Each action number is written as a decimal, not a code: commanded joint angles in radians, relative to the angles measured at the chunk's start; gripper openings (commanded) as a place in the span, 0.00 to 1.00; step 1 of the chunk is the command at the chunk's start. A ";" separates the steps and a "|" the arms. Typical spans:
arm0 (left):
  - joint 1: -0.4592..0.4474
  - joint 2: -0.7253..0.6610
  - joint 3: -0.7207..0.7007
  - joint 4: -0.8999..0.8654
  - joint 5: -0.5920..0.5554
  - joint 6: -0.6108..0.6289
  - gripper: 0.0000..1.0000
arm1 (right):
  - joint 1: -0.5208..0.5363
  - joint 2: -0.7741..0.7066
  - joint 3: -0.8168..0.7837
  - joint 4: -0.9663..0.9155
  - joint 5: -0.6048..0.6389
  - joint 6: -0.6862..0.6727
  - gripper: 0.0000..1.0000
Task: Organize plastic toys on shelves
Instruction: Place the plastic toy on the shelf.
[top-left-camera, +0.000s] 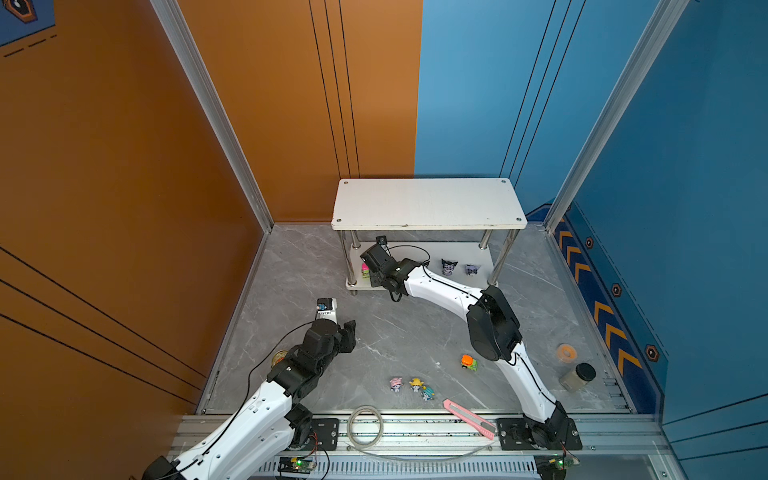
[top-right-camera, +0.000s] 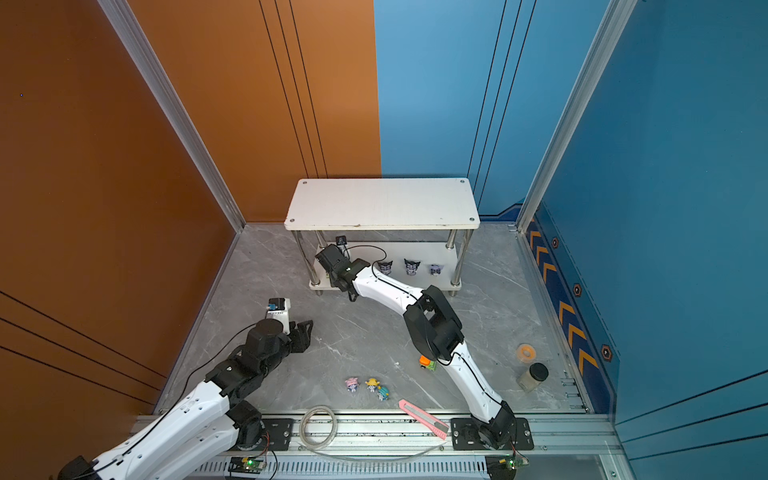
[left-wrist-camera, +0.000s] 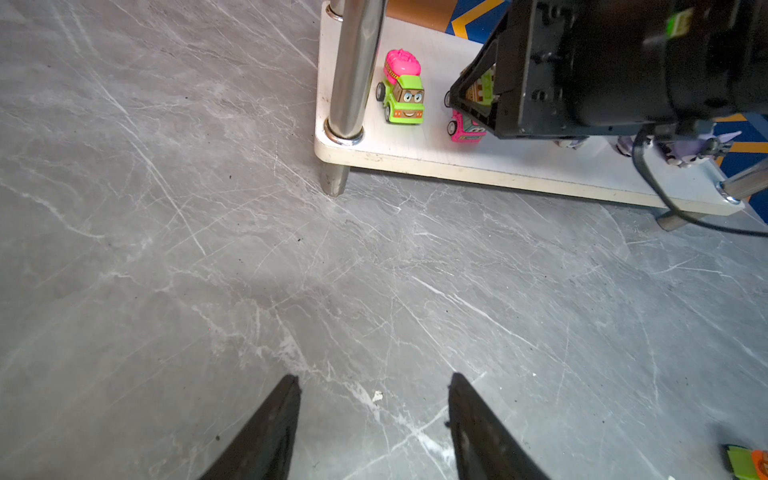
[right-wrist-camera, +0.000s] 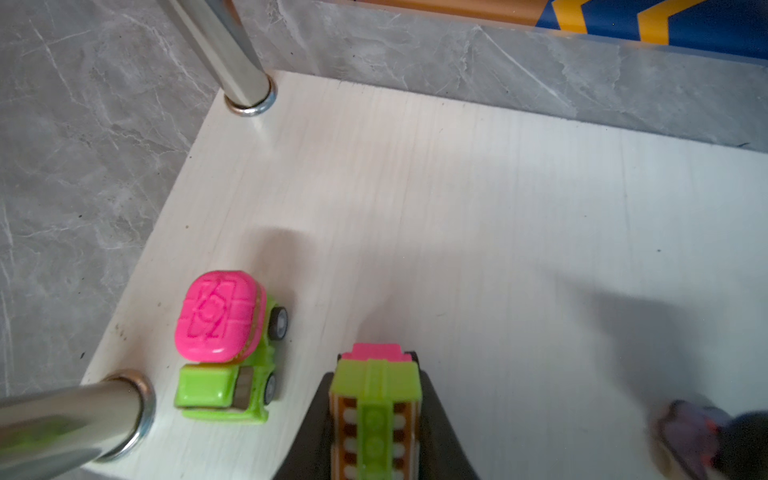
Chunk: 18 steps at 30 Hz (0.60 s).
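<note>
The shelves (top-left-camera: 428, 203) stand at the back, and their lower board (right-wrist-camera: 457, 187) carries a green truck with a pink drum (right-wrist-camera: 226, 345) beside the left front leg. Next to it, my right gripper (right-wrist-camera: 376, 376) is shut on a pink and green truck (right-wrist-camera: 376, 411), low over the board. Three black-purple figurines (top-right-camera: 412, 266) stand further right on that board. An orange and green truck (top-left-camera: 468, 362) and three pastel figurines (top-left-camera: 415, 383) lie on the table. My left gripper (left-wrist-camera: 374, 378) hangs open and empty over bare table, in front of the shelves' left end.
A pink utility knife (top-left-camera: 469, 419) and a coil of clear tubing (top-left-camera: 365, 424) lie at the front rail. A black-lidded jar (top-left-camera: 577, 376) and an orange tape roll (top-left-camera: 566, 353) sit at the right. A small tin (top-left-camera: 280, 356) lies by the left arm.
</note>
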 joint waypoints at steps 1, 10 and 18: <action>0.012 0.005 -0.006 0.012 0.014 -0.001 0.60 | -0.014 0.025 0.017 0.002 0.022 0.037 0.26; 0.013 0.010 -0.009 0.018 0.017 -0.003 0.63 | -0.025 0.036 0.018 0.003 0.001 0.059 0.44; 0.015 0.013 -0.010 0.023 0.021 -0.004 0.63 | -0.025 0.034 0.017 0.003 -0.008 0.065 0.38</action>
